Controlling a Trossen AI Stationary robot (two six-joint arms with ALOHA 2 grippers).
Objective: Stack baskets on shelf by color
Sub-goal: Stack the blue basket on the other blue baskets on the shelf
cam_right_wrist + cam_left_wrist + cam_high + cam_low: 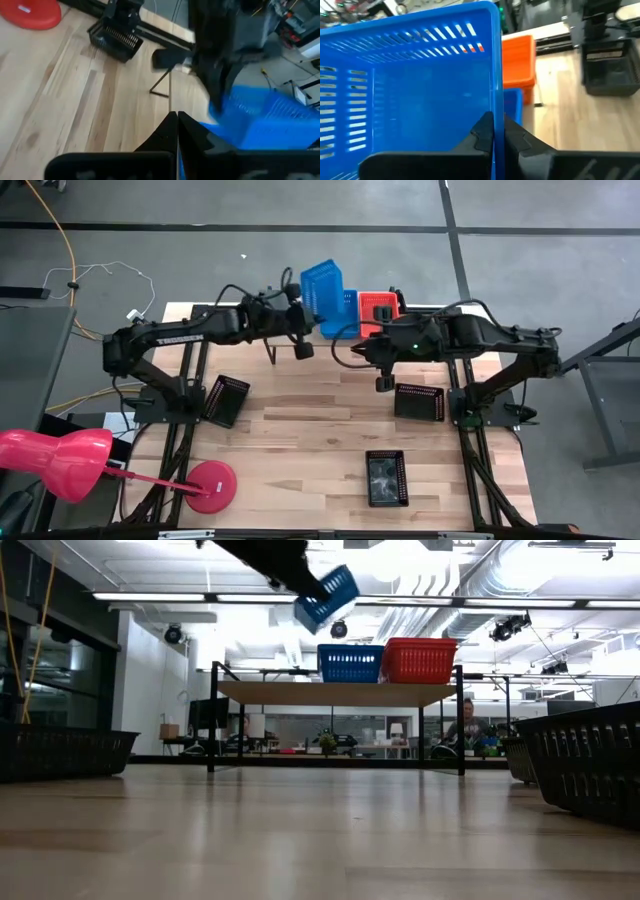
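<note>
Baskets: the blue basket (327, 292) in hand is thin mesh plastic, judged light and fairly stiff, though the wall may flex under a pinch. It hangs tilted, so it will likely pivot about the grip if swung. Best hold looks like the rim or upper wall, as taken now; the slotted mesh gives some bite against slipping.

Left gripper (493, 131): fingers clenched on one side wall of this basket, one finger inside, one outside. Basket is carried in the air, above the shelf (340, 692). Directly below and beyond the claw, a second blue basket (350, 663) sits on the shelf, a red-orange basket (418, 660) touching its side.

Right gripper (177, 122): fingers pressed fully together, holding nothing, hovering just beside the left claw over the table (300, 430).

Three black baskets remain on the table, well apart from both claws: one (226, 399) under the left arm, one (419, 401) under the right arm, one (386, 477) nearer the front edge.
</note>
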